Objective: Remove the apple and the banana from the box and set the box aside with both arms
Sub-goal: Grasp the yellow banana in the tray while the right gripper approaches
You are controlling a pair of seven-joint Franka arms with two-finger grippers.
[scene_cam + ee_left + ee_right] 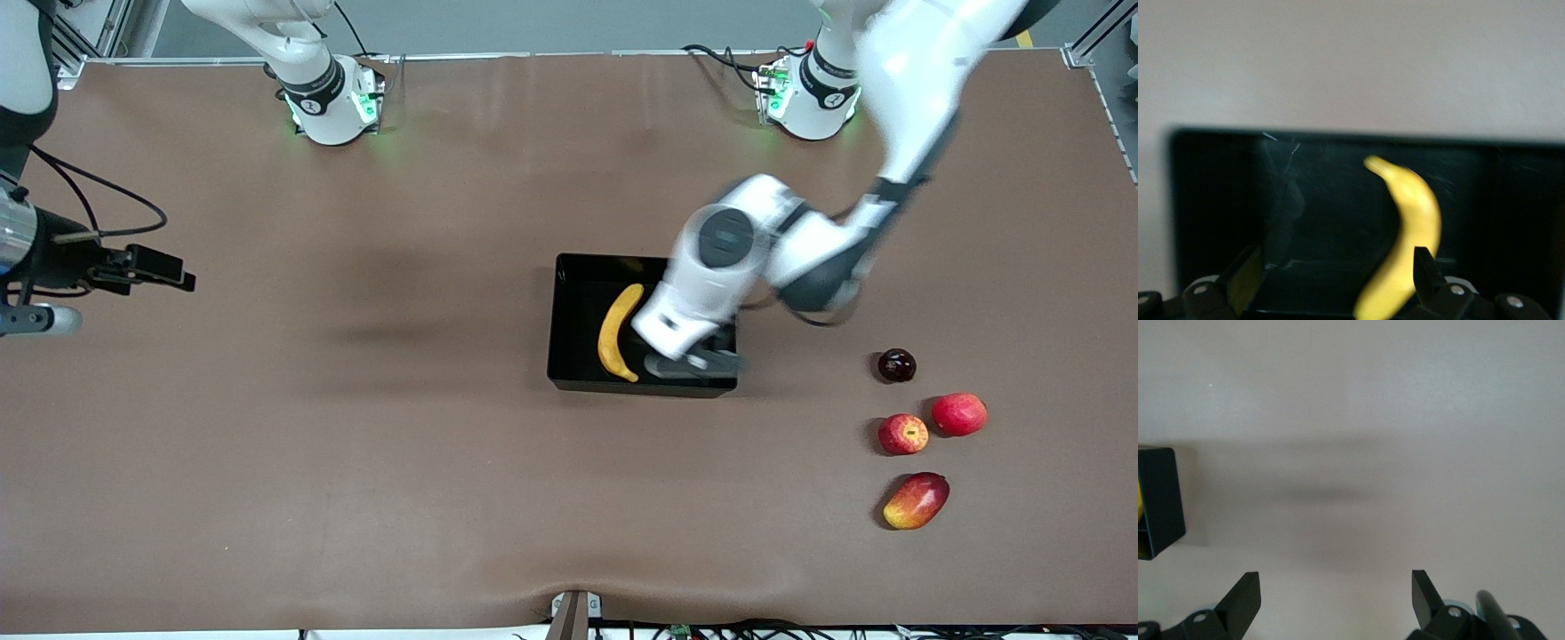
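The yellow banana (618, 332) lies in the black box (569, 267), at the box's end toward the right arm. My left gripper (692, 363) is well above the box's other end, open and holding nothing. In the left wrist view the banana (1411, 227) lies on the box floor (1205, 200) close to one finger, with my left gripper (1335, 267) wide apart. The small red apple with yellow flecks (903, 434) sits on the table toward the left arm's end. My right gripper (156, 267) hangs open over bare table at the right arm's end, also seen in its wrist view (1335, 583).
Beside the apple lie a larger plain red fruit (959, 414), a dark round fruit (896, 365) and a red-and-yellow mango (916, 500). A corner of the box (1158, 493) shows in the right wrist view. The brown table (356, 462) spreads wide around the box.
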